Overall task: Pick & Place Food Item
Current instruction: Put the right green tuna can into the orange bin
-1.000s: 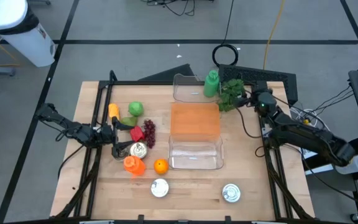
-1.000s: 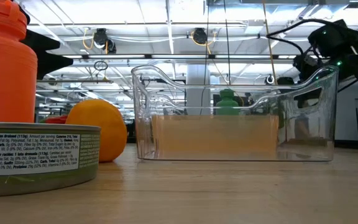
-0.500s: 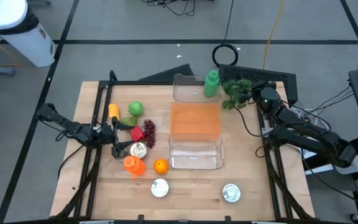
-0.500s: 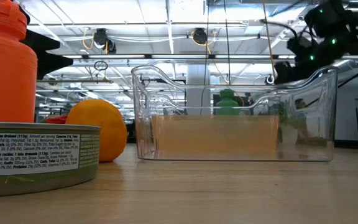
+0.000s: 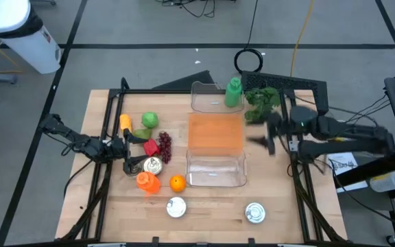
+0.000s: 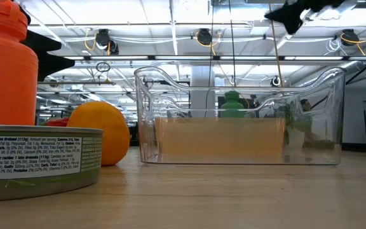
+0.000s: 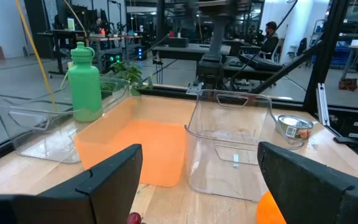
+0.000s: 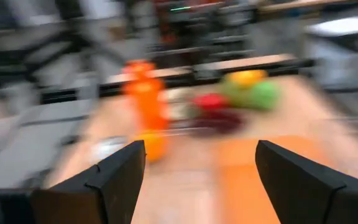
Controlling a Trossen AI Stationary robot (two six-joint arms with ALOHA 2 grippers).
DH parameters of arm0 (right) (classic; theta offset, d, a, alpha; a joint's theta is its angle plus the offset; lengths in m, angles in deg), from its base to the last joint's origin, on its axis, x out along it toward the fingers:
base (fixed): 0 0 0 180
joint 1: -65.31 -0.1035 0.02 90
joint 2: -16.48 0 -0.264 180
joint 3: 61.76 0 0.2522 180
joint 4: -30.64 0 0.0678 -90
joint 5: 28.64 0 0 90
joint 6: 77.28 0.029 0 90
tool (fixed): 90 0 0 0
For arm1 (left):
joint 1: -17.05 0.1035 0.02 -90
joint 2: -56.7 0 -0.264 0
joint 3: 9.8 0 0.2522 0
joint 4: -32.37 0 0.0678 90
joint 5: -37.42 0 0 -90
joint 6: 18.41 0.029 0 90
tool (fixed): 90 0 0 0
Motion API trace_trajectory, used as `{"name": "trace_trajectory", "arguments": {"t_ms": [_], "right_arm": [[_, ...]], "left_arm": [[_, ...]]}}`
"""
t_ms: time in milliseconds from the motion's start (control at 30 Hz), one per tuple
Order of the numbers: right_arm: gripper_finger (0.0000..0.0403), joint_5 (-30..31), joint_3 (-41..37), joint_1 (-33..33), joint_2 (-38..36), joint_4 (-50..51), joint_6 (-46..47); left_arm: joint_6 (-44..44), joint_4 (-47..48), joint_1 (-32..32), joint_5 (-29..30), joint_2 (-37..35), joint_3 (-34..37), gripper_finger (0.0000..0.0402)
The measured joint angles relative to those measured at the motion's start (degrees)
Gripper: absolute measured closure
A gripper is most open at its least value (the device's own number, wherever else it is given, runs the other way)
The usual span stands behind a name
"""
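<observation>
Several food items lie at the table's left: a green apple [image 5: 149, 120], red grapes [image 5: 164, 145], a red pepper [image 5: 150, 147], an orange [image 5: 177, 183]. A leafy green bunch [image 5: 260, 99] lies on the table at the far right, touched by nothing. My right gripper [image 5: 260, 132] hovers high and level over the right side, open and empty, pointing left toward the orange bin [image 5: 214, 132]; it also shows at the top of the low view [image 6: 288, 18] and in its wrist view [image 8: 197, 152]. My left gripper [image 5: 126, 147] waits open beside the pepper [image 7: 199, 152].
A clear bin [image 5: 215, 168] stands near the orange bin, another [image 5: 208, 96] far of it with a green bottle [image 5: 234, 92] in it. An orange bottle [image 5: 147, 181], a can [image 5: 152, 165] and two tins [image 5: 175, 206] [image 5: 254, 213] sit toward the near edge.
My right gripper has risen from the leafy green bunch and swung toward the table's near-left, tipping from pointing down to level and facing the orange bin. The bunch stays lying at the far right. My left gripper kept still.
</observation>
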Motion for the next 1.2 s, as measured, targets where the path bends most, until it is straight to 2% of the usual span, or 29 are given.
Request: {"name": "trace_trajectory", "arguments": {"t_ms": [133,233,333,433,600,733,1200], "right_arm": [[0.0117,7.54,1.72,-17.52,3.03,1.79,6.70],[0.0117,15.76,3.34,-28.71,7.27,6.39,13.41],[0.0117,20.83,5.55,-37.06,13.49,11.97,21.84],[0.0117,21.66,8.27,-41.84,20.45,17.62,30.64],[0.0117,14.18,11.38,-44.30,29.88,27.39,43.99],[0.0117,8.70,10.67,-44.29,34.42,27.76,51.36],[0.0117,8.38,9.47,-44.25,42.43,27.82,51.53]], "left_arm": [[-0.01,0.00,0.00,0.00,0.01,0.00,0.0069],[-0.02,0.00,-0.02,0.00,0.02,0.00,0.0069],[-0.01,0.00,0.00,0.00,0.01,0.00,0.0069],[-0.02,0.00,0.00,0.00,0.00,0.00,0.0069],[0.00,0.00,0.00,0.00,0.02,0.00,0.0068],[0.00,0.00,-0.01,0.00,0.01,0.00,0.0068],[0.00,0.00,0.00,0.00,0.02,0.00,0.0068]]}}
